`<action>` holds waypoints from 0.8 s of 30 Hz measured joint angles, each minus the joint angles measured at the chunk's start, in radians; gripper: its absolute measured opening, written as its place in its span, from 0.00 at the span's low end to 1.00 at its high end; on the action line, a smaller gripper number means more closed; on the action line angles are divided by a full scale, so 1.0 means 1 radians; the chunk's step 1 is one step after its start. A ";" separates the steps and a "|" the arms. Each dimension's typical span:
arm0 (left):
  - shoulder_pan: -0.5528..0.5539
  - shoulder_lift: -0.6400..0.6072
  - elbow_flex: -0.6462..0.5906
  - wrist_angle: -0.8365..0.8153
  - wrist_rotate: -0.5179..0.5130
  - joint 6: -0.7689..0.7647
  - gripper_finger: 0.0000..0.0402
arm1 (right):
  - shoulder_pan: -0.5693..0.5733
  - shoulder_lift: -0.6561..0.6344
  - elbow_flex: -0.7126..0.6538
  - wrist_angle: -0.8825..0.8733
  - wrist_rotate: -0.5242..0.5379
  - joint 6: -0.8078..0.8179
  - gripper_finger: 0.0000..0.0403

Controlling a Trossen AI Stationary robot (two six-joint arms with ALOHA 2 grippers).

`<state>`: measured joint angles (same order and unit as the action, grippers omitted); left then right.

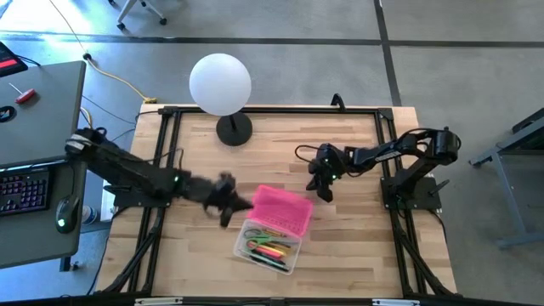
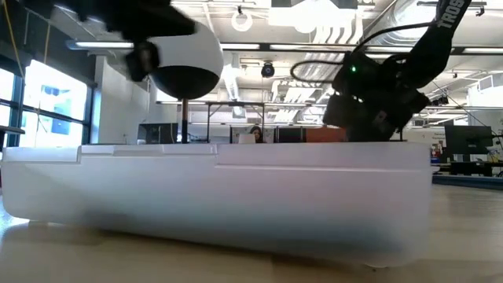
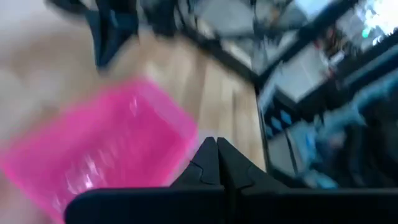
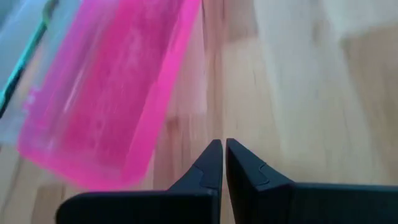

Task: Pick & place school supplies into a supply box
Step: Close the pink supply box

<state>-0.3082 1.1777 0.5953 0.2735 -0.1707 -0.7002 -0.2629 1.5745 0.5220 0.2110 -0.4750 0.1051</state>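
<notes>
The supply box [image 1: 270,244] lies on the wooden table [image 1: 357,246], toward its front edge and a little left of the middle. Its clear tray is open, and the pink lid [image 1: 283,210] is folded back on the far side, lying flat. Inside the tray are the school supplies [image 1: 269,247]: green-handled scissors, and thin pens or pencils in orange, yellow and pink-red. I count perhaps four or five pens or pencils, but they lie packed together and the view from above is too small to be sure.

There is one box, one white globe lamp [image 1: 221,85] at the back of the table, and two arms. The left gripper [image 1: 228,204] hovers just beside the left end of the lid, fingers pressed together and holding nothing. The right gripper [image 1: 323,189] is near the lid's right end, fingers also together and empty.
</notes>
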 joint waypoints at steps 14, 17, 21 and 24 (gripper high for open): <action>-0.442 0.281 0.077 0.067 -0.070 -0.141 0.03 | 0.011 0.001 -0.001 -0.038 0.002 0.030 0.00; -0.453 0.380 0.109 0.066 -0.071 -0.216 0.04 | 0.030 0.001 -0.001 -0.050 -0.030 0.053 0.00; -0.451 0.485 0.150 0.060 -0.069 -0.247 0.07 | 0.095 0.001 -0.002 -0.066 -0.049 0.077 0.00; -0.451 0.526 0.169 0.058 -0.077 -0.249 0.04 | 0.148 0.001 -0.002 -0.076 0.018 0.118 0.00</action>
<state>-0.7591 1.7035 0.7639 0.3314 -0.2482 -0.9489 -0.1153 1.5753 0.5205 0.1348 -0.4567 0.2231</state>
